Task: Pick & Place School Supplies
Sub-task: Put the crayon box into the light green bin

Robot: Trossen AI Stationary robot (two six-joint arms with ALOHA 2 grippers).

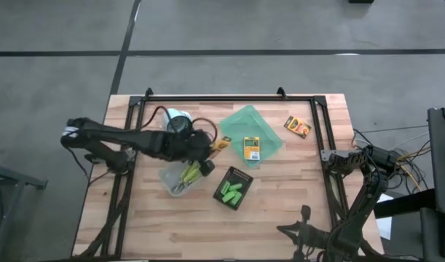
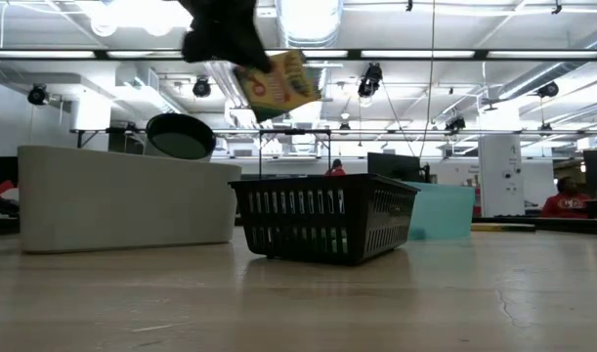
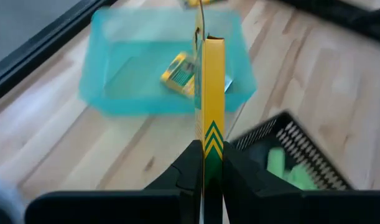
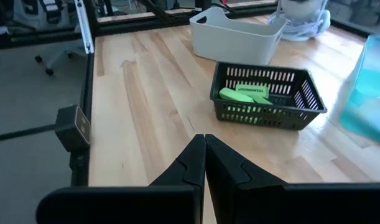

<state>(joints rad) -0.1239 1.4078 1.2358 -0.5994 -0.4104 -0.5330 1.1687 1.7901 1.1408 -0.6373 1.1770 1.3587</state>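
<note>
1. A yellow-and-green crayon box (image 3: 213, 93) is held edge-on above the table, clear of the surface; in the low view it hangs tilted, high over the black basket (image 2: 322, 217).
2. The left gripper (image 3: 207, 163) is clenched on the upper end of that crayon box, its two dark fingers pressed against the flat sides. From above, it sits between the clear bin (image 1: 171, 182) and the translucent green tray (image 1: 240, 120).
3. A second crayon box (image 1: 251, 148) lies flat inside the green tray.
4. A third crayon box (image 1: 298, 127) lies on the bare wood beyond the tray, near the table's far right corner.
5. Bright green marker-like sticks (image 1: 231, 191) lie in the black basket, just beside the tray.
6. Yellow-green-handled scissors (image 1: 187, 177) rest in the clear bin.
7. A white cup (image 1: 180, 120) stands near the left arm, behind the bin.
8. The right gripper (image 4: 204, 163) waits at the table's right edge, well apart from the items, its jaws pressed together and holding nothing.
</note>
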